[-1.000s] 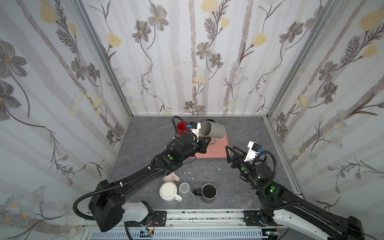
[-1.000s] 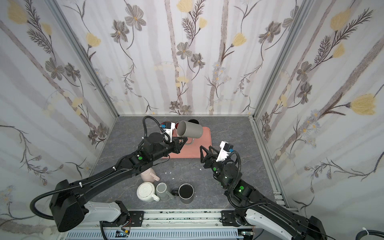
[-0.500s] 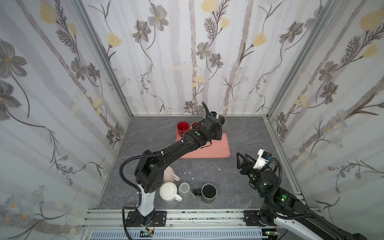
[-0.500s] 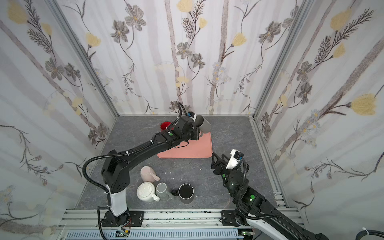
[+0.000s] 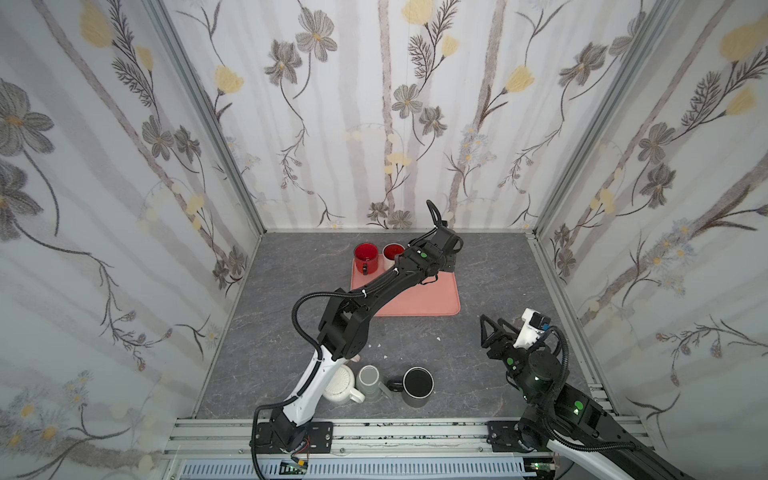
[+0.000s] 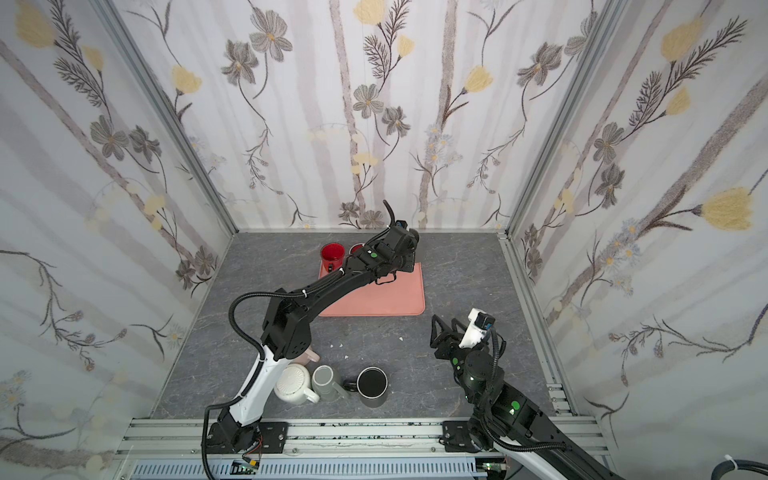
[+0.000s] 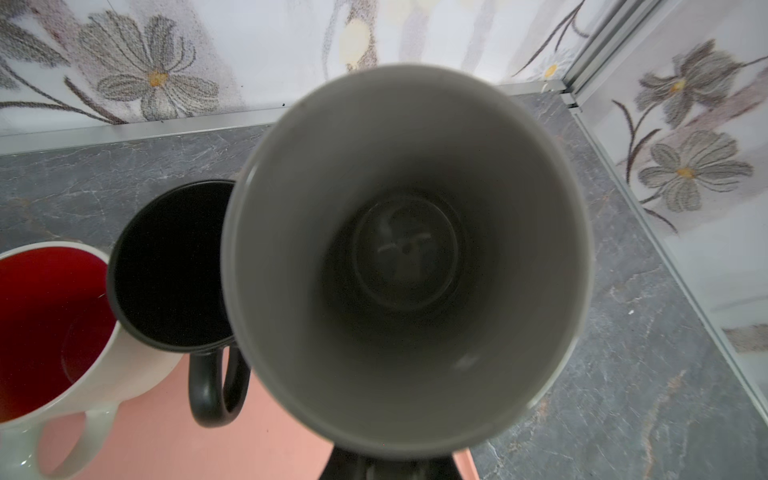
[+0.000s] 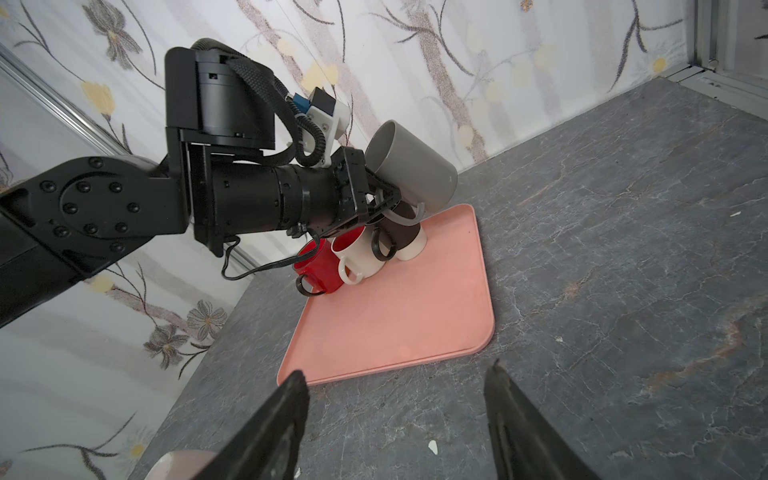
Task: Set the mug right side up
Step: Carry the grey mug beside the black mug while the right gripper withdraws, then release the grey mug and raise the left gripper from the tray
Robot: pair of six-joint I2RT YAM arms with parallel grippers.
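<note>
Top views: the left arm (image 5: 374,291) stretches to the far edge of the pink tray (image 5: 415,299), and its wrist hides what it carries. A red mug (image 5: 365,255) and a red-lined white mug (image 5: 392,250) stand along that far edge. The tray's near half is bare. The right gripper (image 5: 492,332) hovers over the open counter (image 5: 498,270) off the tray's near right corner, jaws apart and empty.

Left wrist: the grey mug (image 7: 405,257) faces the camera mouth-on. A black mug (image 7: 174,266) stands just beside its rim.

Right wrist: the left gripper (image 8: 395,199) is clamped on the grey mug's handle. The mug is tilted and lifted above the row at the tray's far right corner, near the back wall (image 8: 478,62), with bare counter beyond the tray's edge.
</note>
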